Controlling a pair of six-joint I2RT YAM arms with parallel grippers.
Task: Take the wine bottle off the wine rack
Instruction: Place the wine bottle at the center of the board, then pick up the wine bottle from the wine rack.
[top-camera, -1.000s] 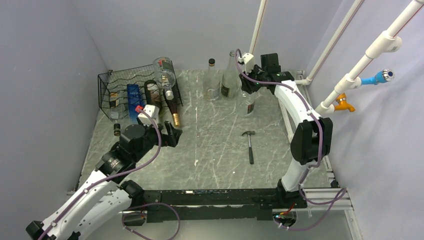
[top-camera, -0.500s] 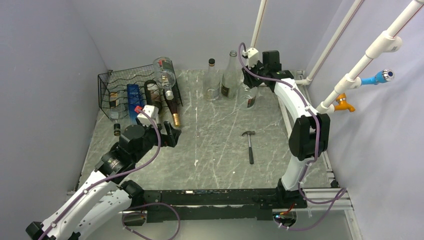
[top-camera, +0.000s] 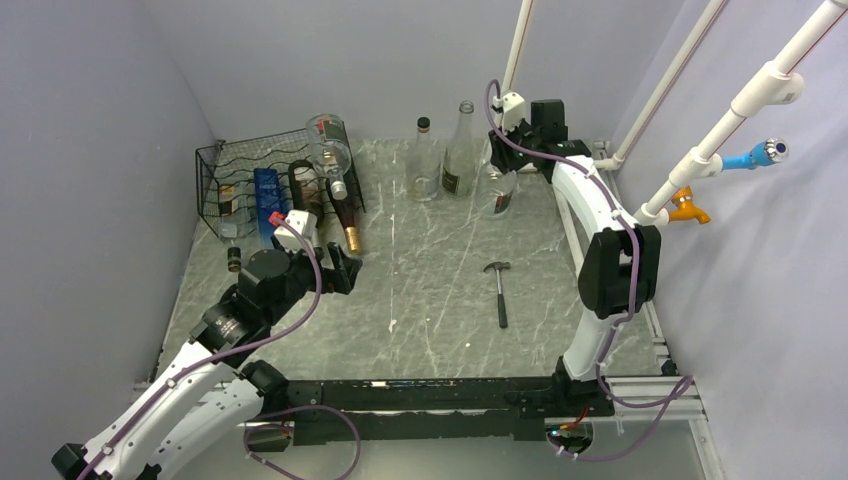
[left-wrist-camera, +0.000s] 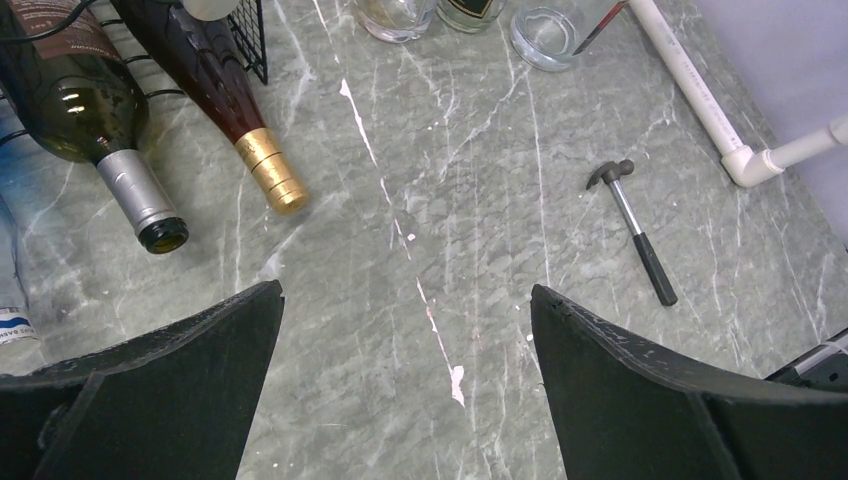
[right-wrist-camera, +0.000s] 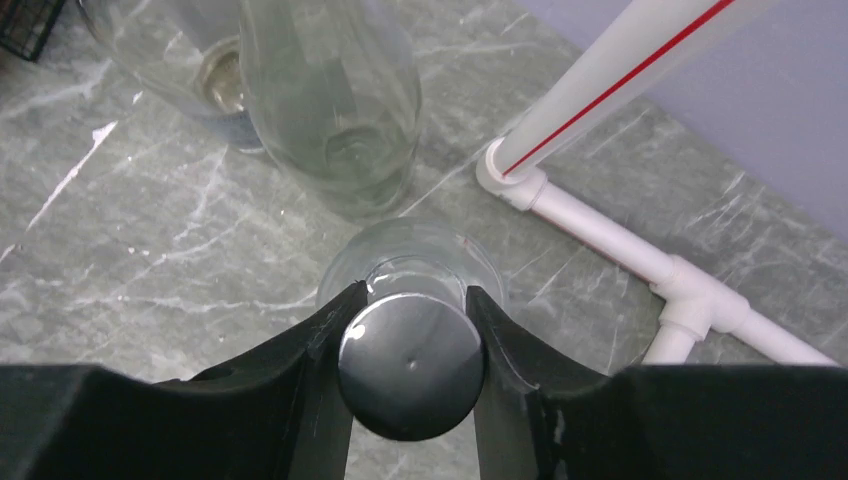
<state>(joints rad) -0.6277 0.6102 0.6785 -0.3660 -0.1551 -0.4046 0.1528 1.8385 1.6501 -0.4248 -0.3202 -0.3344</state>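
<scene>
The black wire wine rack (top-camera: 228, 175) stands at the back left with several bottles lying in it. A clear wine bottle (top-camera: 497, 197) stands upright at the back right. My right gripper (top-camera: 500, 152) is shut on its neck just under the silver round cap (right-wrist-camera: 410, 365), and its glass shoulder (right-wrist-camera: 420, 248) shows below the right gripper (right-wrist-camera: 413, 292). In front of the rack, my left gripper (top-camera: 345, 270) hangs open over the table. The left gripper (left-wrist-camera: 405, 300) has nothing between its fingers.
Two more upright bottles (top-camera: 424, 160) (top-camera: 460, 150) stand just left of the held one. A dark gold-capped bottle (left-wrist-camera: 225, 95) and a green silver-capped bottle (left-wrist-camera: 100, 125) stick out of the rack. A hammer (top-camera: 499, 290) lies mid-table. White pipes (right-wrist-camera: 600, 225) run along the right edge.
My right gripper has carried the clear bottle a little toward the back right, closer to the pipes. The left arm has not moved.
</scene>
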